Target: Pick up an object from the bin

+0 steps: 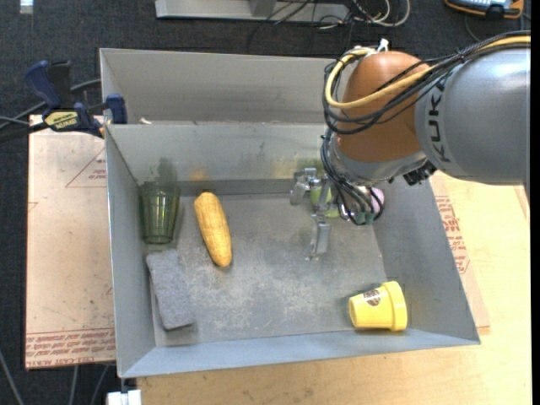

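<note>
My gripper [318, 236] hangs low over the bin's right-middle floor, just under the orange wrist cover. A small yellow-green thing [326, 199] lies right behind it near the back wall, partly hidden by the gripper's body. A bit of something pink [376, 197] peeks out from under the wrist to the right. A yellow cup [379, 307] lies on its side near the front right corner, well in front of the gripper. Nothing shows in the gripper.
A yellow corn cob [213, 229] lies left of centre. A green see-through cup [159, 212] lies on its side by the left wall, and a grey block [169, 289] lies in front of it. The arm covers the back right corner.
</note>
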Action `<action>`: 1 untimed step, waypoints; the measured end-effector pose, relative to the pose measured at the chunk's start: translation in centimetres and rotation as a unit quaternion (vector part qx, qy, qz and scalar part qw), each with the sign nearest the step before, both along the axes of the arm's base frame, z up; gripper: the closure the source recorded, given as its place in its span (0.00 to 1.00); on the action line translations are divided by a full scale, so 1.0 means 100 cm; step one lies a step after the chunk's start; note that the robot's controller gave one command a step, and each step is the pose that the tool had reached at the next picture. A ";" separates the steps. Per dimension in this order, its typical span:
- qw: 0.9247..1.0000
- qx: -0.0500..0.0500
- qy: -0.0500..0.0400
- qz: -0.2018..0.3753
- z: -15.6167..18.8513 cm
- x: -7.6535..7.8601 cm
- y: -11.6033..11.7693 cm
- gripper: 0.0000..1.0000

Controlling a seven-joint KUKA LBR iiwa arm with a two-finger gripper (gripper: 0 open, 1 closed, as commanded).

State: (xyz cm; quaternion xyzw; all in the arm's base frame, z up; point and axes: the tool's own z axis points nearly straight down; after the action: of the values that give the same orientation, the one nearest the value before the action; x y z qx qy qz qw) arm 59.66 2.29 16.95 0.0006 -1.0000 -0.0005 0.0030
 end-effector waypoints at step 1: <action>1.000 0.000 -0.004 0.000 0.005 0.002 0.000 0.00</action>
State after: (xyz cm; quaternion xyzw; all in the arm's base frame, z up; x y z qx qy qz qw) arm 59.83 2.29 17.42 0.0003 -1.0000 -0.0006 -0.0007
